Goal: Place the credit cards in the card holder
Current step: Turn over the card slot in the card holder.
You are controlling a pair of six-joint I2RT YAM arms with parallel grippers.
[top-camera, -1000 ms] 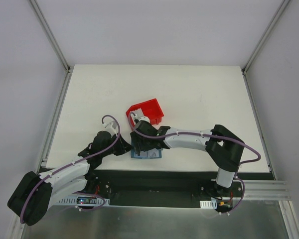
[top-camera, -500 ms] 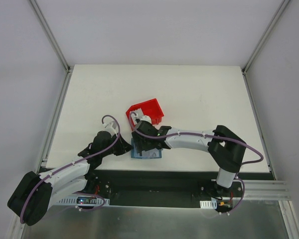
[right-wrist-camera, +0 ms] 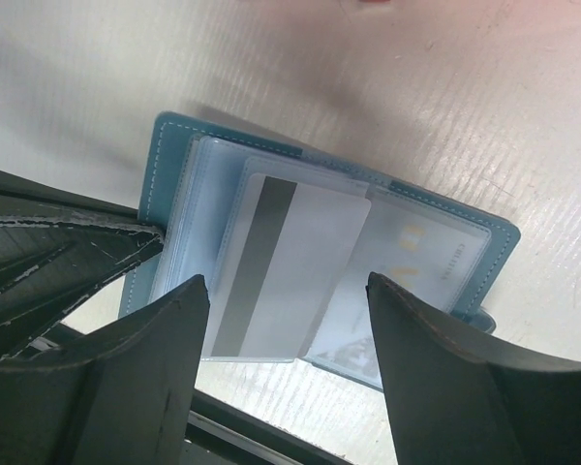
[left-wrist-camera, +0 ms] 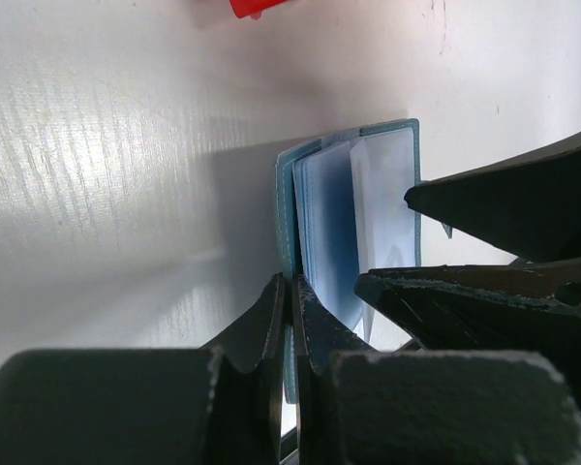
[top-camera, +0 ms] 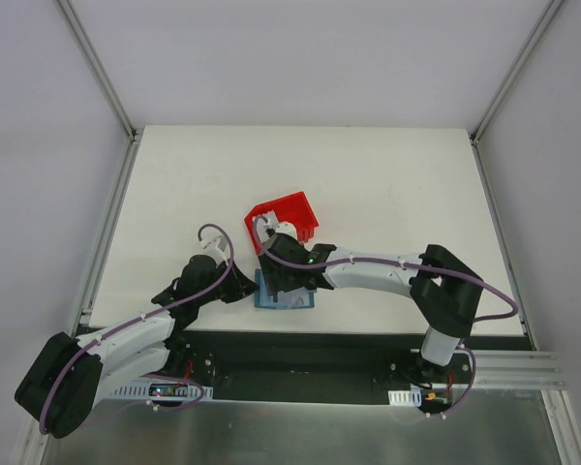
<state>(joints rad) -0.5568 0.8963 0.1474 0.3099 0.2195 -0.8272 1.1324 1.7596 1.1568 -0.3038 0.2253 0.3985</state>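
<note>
Left pincer (left-wrist-camera: 290,288) clamped on card holder (left-wrist-camera: 321,208) edge, right pincer (right-wrist-camera: 284,287) apart, straddling credit card (right-wrist-camera: 292,260) atop it

Bright, even light from above falls on the white table (top-camera: 387,194), with a glare patch in the left wrist view, a soft shadow beside the wallet (left-wrist-camera: 353,223), and the near fingers (right-wrist-camera: 465,387) out of focus.

Grey walls (top-camera: 300,58) enclose the white tabletop (top-camera: 387,184) at 9, 12 and 3 o'clock. Aluminium rails (top-camera: 97,68) climb toward 11 and 1 o'clock. A metal plate (top-camera: 300,431) lies at 6 o'clock.
</note>
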